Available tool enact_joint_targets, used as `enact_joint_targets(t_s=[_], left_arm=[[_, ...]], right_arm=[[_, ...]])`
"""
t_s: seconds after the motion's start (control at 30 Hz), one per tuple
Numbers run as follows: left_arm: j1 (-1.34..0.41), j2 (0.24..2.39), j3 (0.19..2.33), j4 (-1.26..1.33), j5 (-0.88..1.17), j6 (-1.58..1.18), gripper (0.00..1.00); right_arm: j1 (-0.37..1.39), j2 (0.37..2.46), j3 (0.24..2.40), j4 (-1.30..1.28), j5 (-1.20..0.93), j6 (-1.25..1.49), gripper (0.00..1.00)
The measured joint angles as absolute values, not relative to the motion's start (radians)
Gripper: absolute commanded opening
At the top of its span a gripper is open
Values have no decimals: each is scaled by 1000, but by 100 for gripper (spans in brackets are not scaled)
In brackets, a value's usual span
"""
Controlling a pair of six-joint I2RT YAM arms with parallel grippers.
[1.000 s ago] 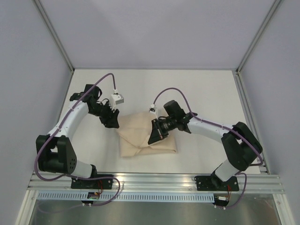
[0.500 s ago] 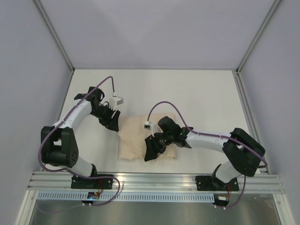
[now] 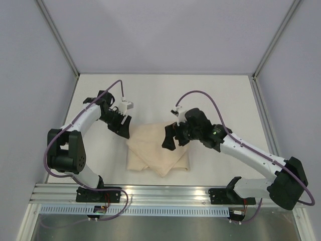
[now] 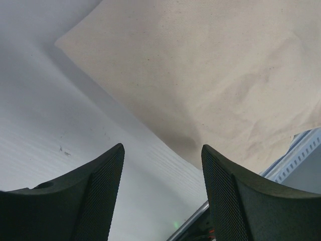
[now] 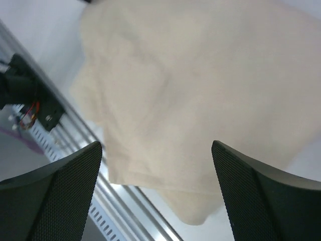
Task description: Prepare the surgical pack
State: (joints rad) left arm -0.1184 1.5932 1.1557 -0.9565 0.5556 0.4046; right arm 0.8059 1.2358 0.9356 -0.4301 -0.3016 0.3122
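Note:
The surgical pack shows as a tan cloth (image 3: 158, 150) folded into a bundle in the middle of the table, with its flaps crossing over the top. My left gripper (image 3: 124, 131) stands open at the bundle's left corner, over bare table. In the left wrist view the gripper (image 4: 162, 146) has nothing between its fingers, and the cloth (image 4: 210, 75) lies just beyond them. My right gripper (image 3: 169, 140) hangs wide open above the bundle's right half. The right wrist view shows this gripper (image 5: 156, 143) empty and clear above the cloth (image 5: 190, 90).
An aluminium rail (image 3: 165, 193) runs along the near edge of the table, just in front of the bundle. It also shows in the right wrist view as a rail (image 5: 115, 196). Grey enclosure walls and frame posts close in the left, right and far sides.
My right gripper opened from shut, let go of the cloth near the bundle's front and rose back to the right. My left gripper opened a little wider and edged nearer the bundle's corner.

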Motion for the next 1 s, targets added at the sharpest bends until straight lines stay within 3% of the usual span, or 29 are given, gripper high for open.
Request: enact_joint_targets(t_s=[0.1, 0.2, 0.27, 0.33, 0.37, 0.4, 0.47, 0.5, 0.53, 1.0], left_arm=[[-125, 1631, 1165, -946, 556, 393, 68], [-138, 1654, 1167, -941, 561, 390, 63], [-150, 1657, 1167, -942, 566, 390, 56], [-160, 1657, 1167, -942, 569, 391, 48], [-164, 1657, 1167, -942, 570, 391, 44], [-165, 1658, 1167, -942, 572, 392, 41], [-168, 1658, 1167, -943, 574, 394, 29], [-168, 1658, 1167, -943, 575, 397, 22], [-168, 1658, 1167, -944, 577, 400, 3], [-169, 1575, 1173, -1053, 616, 468, 0]], right_arm=[[685, 1275, 932, -466, -216, 351, 82], [593, 1328, 891, -467, -180, 395, 80], [559, 1349, 849, -466, -169, 417, 79], [549, 1359, 815, -457, -168, 429, 69], [548, 1364, 802, -448, -173, 434, 62], [548, 1368, 793, -438, -177, 440, 42], [545, 1374, 773, -411, -188, 451, 23], [542, 1374, 762, -396, -196, 460, 6], [537, 1374, 753, -384, -205, 466, 0], [517, 1222, 744, -457, -244, 498, 3]])
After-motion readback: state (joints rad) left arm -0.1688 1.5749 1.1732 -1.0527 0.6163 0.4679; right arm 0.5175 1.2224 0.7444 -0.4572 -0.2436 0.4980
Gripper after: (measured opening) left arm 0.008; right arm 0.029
